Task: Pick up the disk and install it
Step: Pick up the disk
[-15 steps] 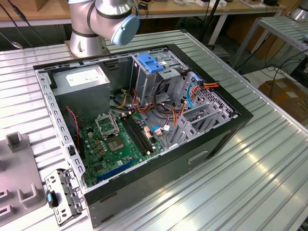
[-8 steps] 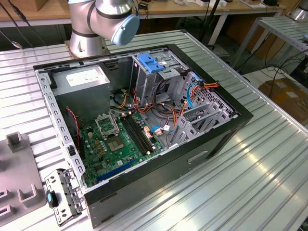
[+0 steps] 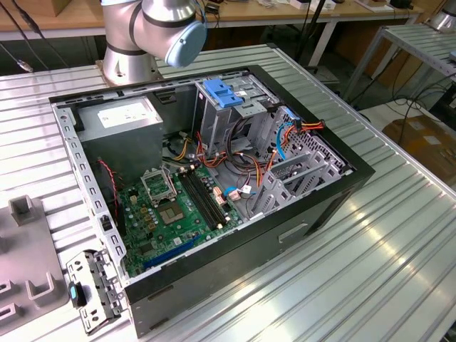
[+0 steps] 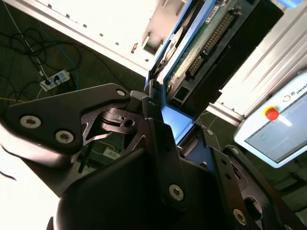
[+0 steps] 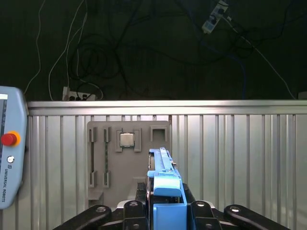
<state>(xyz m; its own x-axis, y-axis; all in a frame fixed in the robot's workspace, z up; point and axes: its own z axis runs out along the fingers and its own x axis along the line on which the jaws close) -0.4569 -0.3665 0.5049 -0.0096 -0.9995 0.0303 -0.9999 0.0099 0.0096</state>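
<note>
From the exterior view we look down on the open computer case, while both wrist views sit close behind the gripper (sharing the disk and teach pendant).

Hand tight on the disk

Silver arm with a pale blue joint cap and a black pincer.
Beside the cap, the joint housing is rounded, brushed silver metal. Below the cap, the shell widens into a round silver base with a flared foot. In both wrist views the pincer is matt black, built of flat, angular link plates pinned together with round silver screws.
</note>
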